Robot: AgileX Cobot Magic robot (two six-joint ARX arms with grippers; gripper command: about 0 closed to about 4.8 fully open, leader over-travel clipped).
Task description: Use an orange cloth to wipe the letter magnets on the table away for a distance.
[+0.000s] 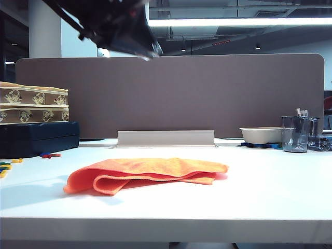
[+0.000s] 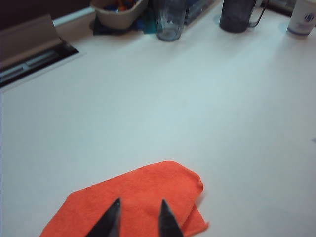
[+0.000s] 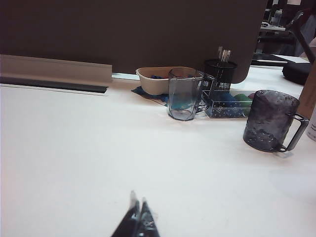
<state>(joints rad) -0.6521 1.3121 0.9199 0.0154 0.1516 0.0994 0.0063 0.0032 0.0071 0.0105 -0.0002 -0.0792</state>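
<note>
Exterior view: left arm (image 1: 116,26) cut by top edge and motion-blurred; its pincer cannot be made out there. Letter magnets (image 1: 10,165) at the left frame edge, partly cropped, too small to read as letters.

Left wrist view: orange cloth (image 2: 133,197) runs off the bottom edge. Only the tips of the left pincer (image 2: 139,219) show, standing apart over the cloth.

Right wrist view: right pincer (image 3: 137,219) tips alone visible, pressed together, body out of frame. Bowl (image 3: 160,79) contents half hidden behind a glass (image 3: 183,94).
</note>
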